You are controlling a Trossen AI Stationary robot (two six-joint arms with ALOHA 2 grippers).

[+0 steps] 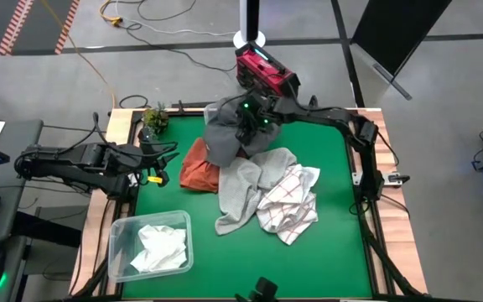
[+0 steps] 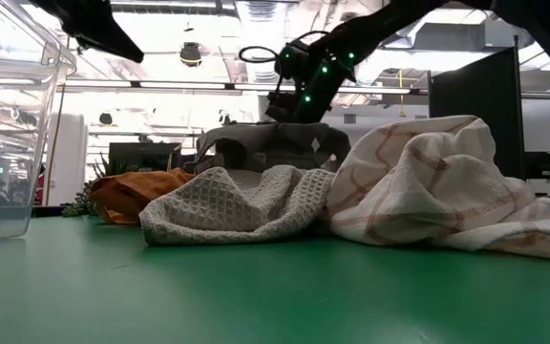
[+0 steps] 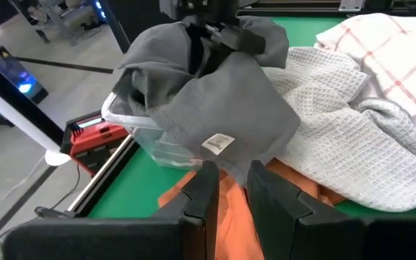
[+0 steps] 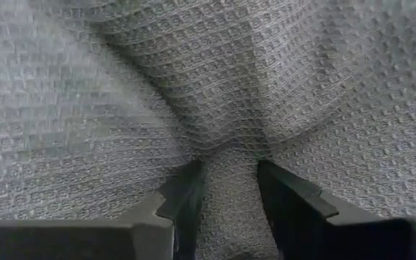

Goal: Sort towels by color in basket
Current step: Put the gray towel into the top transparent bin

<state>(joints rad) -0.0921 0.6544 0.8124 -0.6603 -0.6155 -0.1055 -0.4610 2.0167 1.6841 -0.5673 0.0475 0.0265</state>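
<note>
My right gripper (image 1: 250,117) is part open at the dark grey towel (image 1: 223,138) at the table's far middle, above a clear bin (image 3: 146,137) that the towel drapes over. The rust orange towel (image 1: 198,174), the light grey towel (image 1: 240,195) and the white towel with red grid lines (image 1: 292,201) lie in a heap on the green table. A plain white towel (image 1: 162,247) lies in the clear basket (image 1: 120,239) at the near left. My left gripper (image 1: 153,172) is slightly open and empty at the table's left, close to the orange towel (image 3: 230,206). My right gripper is at a gathered fold of the dark grey towel (image 4: 228,180) with its two fingers apart, from above, pointing down. The towel lies slack below the fingers (image 3: 204,43); its lower part rests over the clear bin's rim and on the towels beside it.
A small potted plant (image 1: 153,117) stands at the far left corner. A red device (image 1: 267,74) sits on the floor beyond the far edge. Bare green table lies along the near edge (image 1: 250,260) and at the right (image 1: 342,168).
</note>
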